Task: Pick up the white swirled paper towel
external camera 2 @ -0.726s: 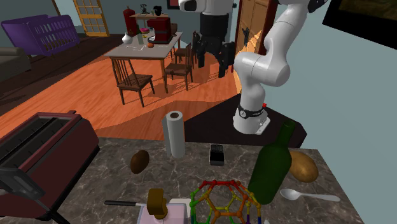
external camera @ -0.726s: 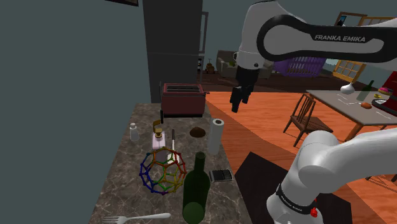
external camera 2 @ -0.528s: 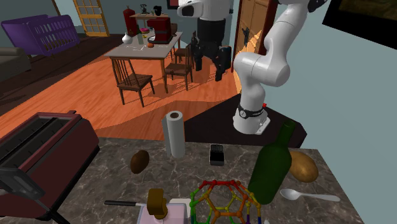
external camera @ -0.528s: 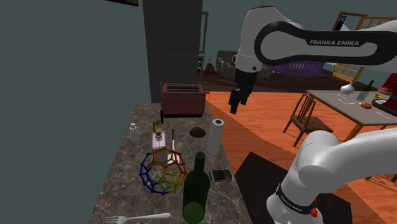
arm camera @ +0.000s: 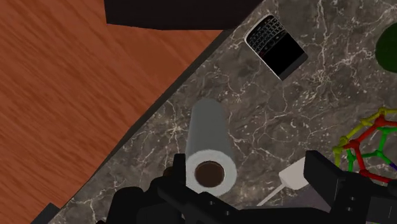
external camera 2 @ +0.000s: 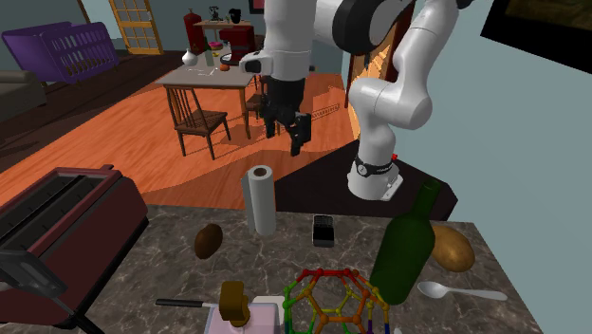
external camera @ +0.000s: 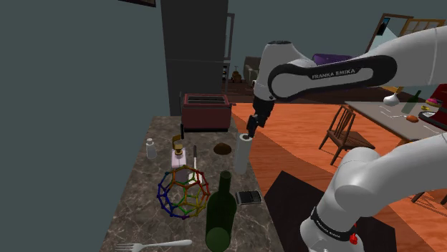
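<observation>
While under tool [external camera 2: 285,136], paper towel [external camera 2: 259,201] upright

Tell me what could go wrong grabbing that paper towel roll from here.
1. The paper towel roll stands upright close to the edge of the counter. A sideways nudge could tip it off onto the floor.
2. In the wrist view the roll sits beside one finger of the open gripper, not centred between them, so that finger might land on its top and knock it over.
</observation>
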### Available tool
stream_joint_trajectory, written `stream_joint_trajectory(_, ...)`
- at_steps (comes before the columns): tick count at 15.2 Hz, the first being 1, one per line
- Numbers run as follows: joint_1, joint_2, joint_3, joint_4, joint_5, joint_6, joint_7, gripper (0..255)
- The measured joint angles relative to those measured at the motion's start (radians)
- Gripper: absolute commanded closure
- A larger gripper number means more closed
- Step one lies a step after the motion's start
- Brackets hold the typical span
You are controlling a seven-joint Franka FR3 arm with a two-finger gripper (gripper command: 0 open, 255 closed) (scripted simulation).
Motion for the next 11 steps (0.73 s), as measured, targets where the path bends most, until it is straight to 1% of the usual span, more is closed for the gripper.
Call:
stream_joint_trajectory(4, -0.017, 0.112, -0.025, -0.03, -0.026, 0.177, -0.021, 0)
stream_joint_trajectory(6, -0.023, 0.141, -0.033, -0.045, -0.034, 0.228, -0.028, 0)
stream_joint_trajectory(11, -0.027, 0.185, -0.037, -0.088, -0.042, 0.318, -0.025, 0)
